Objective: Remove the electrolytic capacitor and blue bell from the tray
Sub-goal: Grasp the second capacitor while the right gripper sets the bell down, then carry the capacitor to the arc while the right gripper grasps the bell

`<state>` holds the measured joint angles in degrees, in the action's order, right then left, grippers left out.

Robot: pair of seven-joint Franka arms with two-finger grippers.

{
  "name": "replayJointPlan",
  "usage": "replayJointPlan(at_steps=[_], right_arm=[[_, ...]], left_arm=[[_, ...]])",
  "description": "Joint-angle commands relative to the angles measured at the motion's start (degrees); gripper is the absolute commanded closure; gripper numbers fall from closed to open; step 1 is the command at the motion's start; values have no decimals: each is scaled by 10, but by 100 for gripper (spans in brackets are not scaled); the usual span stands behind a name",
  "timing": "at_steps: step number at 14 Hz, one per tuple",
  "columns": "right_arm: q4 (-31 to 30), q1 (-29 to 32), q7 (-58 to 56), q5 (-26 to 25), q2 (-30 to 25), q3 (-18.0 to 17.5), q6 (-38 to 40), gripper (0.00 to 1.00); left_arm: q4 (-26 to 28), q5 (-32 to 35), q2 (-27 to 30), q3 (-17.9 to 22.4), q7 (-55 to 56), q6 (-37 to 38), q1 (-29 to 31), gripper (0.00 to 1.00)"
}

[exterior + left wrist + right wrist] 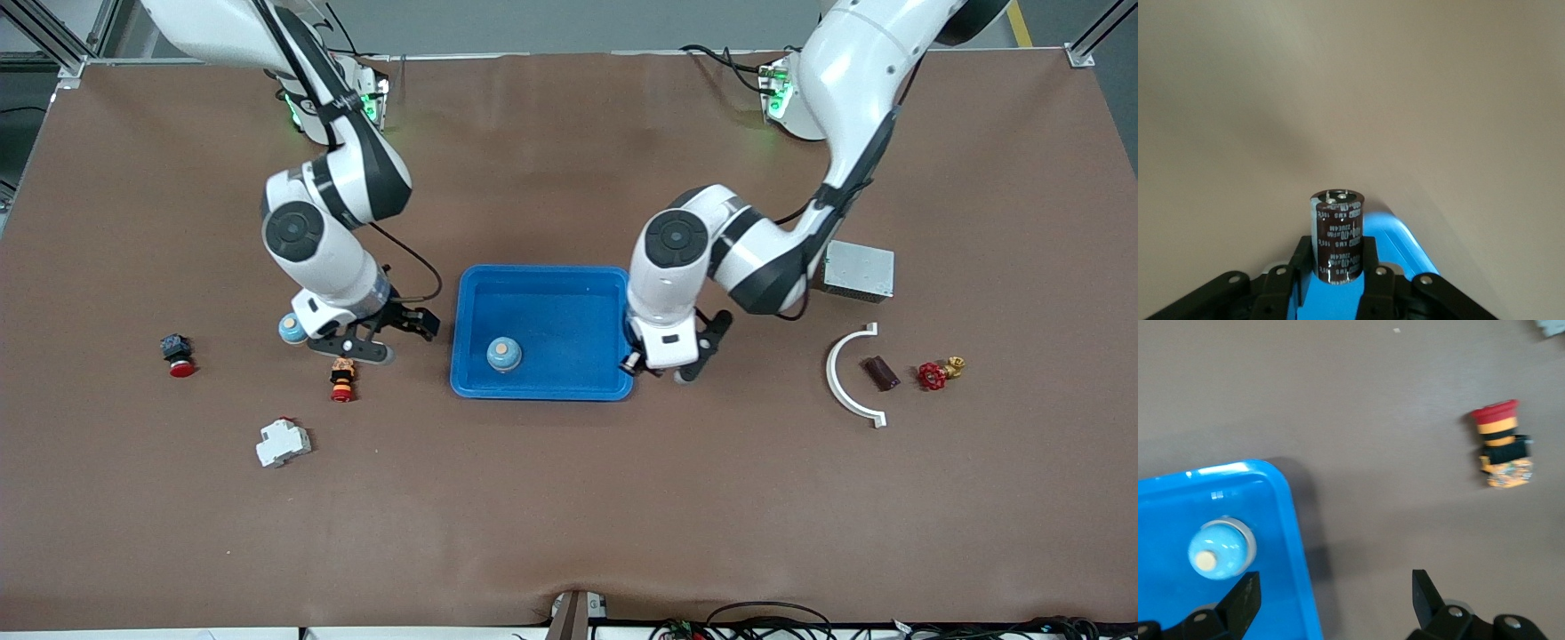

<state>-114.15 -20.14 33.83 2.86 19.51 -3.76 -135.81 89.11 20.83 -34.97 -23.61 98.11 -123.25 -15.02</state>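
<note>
A dark brown capacitor (1337,227) stands upright between the fingers of my left gripper (1337,252), which is shut on it. That gripper (662,369) hangs over the rim of the blue tray (542,389) at the left arm's end; the front view hides the capacitor under the hand. A light blue bell (504,354) with a tan knob sits in the tray, and it also shows as the bell (1221,547) in the right wrist view. My right gripper (396,336) is open and holds nothing, high over the table beside the tray's rim (1295,540) at the right arm's end.
An orange and red push button (342,378) lies just nearer the camera than the right gripper. A light blue round thing (291,328) sits beside that hand. A black switch with a red cap (178,354), a white breaker (283,442), a white arc (849,382), a brown cylinder (881,372), a red valve (933,375) and a grey box (858,269) lie around.
</note>
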Motion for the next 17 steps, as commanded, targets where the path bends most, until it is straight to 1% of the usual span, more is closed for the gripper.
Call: replayJointPlan(at_steps=[1, 3, 5, 7, 9, 13, 15, 16, 17], right_arm=[[73, -28, 54, -16, 66, 8, 15, 0], [118, -51, 122, -51, 106, 10, 19, 0], [168, -71, 181, -85, 138, 9, 54, 0], [206, -83, 209, -87, 163, 9, 82, 0], [212, -87, 221, -82, 168, 8, 78, 0], [212, -102, 254, -80, 177, 8, 73, 0], [206, -109, 276, -78, 181, 8, 44, 0], [199, -112, 286, -78, 182, 8, 26, 0], [191, -113, 287, -77, 182, 7, 9, 0]], left_arm=[[30, 4, 22, -3, -81, 48, 45, 100], [54, 5, 22, -3, -156, 61, 83, 100], [79, 14, 15, 0, -193, 60, 115, 100], [94, 15, 7, 0, -237, 60, 154, 100], [106, 18, -5, 0, -256, 57, 176, 100], [111, 44, -29, 1, -256, 55, 191, 100], [110, 44, -36, 2, -256, 46, 203, 100], [109, 44, -36, 2, -256, 45, 213, 89], [110, 43, -36, 2, -256, 45, 214, 71]])
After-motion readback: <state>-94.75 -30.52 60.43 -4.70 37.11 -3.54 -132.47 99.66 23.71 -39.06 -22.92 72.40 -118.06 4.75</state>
